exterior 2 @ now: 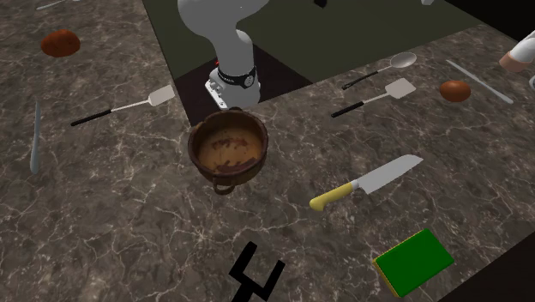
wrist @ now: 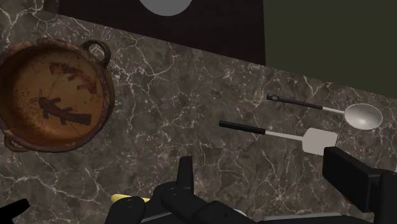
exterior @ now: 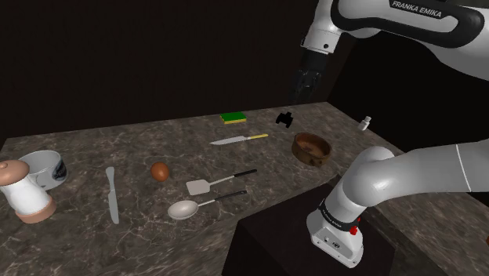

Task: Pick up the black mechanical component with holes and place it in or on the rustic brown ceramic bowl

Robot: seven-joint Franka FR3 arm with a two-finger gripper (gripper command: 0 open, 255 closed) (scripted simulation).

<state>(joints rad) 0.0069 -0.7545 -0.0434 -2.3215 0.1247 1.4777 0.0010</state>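
The black component with holes point(exterior: 284, 118) point(exterior 2: 254, 274) lies flat on the dark marble counter, near its far edge. The brown bowl point(exterior: 311, 147) point(exterior 2: 227, 149) point(wrist: 55, 94) stands upright with nothing in it, a short way nearer the stand. My black gripper point(exterior: 305, 83) hangs well above the counter, just to the shoulder view's right of the component and touching nothing. In the wrist view its fingers point(wrist: 184, 181) stand wide apart around my gripper point(wrist: 261, 164), with bare marble between them. A black scrap at the wrist view's edge point(wrist: 13, 209) may be the component.
A yellow-handled knife point(exterior: 239, 139) point(exterior 2: 369, 182) and a green sponge point(exterior: 233, 118) point(exterior 2: 413, 262) lie close to the component. A spatula point(exterior: 208, 185) point(wrist: 299, 137), a spoon point(exterior: 188, 208) point(wrist: 359, 116), a brown egg point(exterior: 160, 171), a mug point(exterior: 47, 167) and a grinder point(exterior: 23, 190) lie further along.
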